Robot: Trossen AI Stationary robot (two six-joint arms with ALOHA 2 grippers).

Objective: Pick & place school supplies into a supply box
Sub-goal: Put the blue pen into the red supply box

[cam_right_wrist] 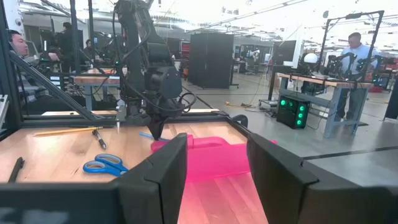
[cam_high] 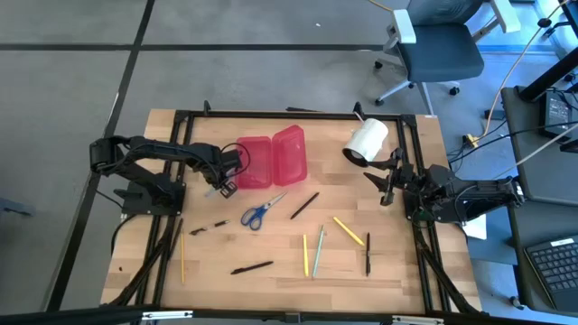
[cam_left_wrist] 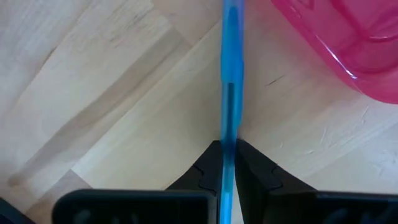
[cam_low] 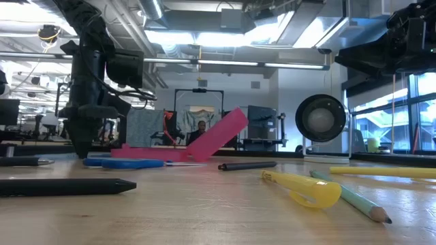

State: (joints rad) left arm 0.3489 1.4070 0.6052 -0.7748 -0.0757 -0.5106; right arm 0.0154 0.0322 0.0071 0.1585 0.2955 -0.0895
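Left end effector down at the table, just beside the near-left corner of the supply box, fingers pinched tight on a thin blue pen — pen lying flat against the wood, pointing out past the box's pink edge. Box itself open, both halves spread side by side near the back middle of the table; in the low view one half tilted up like a ramp.

Right end effector parked over the right side of the table, next to the big white roll, fingers part open with nothing between them.

Rest of the supplies scattered loose on the wood: blue-handled scissors just in front of the box, a black pen right of those, a yellow pen and another dark pen further right, a yellow pen and a pale green pencil side by side near the front. Over on the left, a long yellow pencil, a small dark bit — probably a short pen, hard to say — and a black marker near the front edge.
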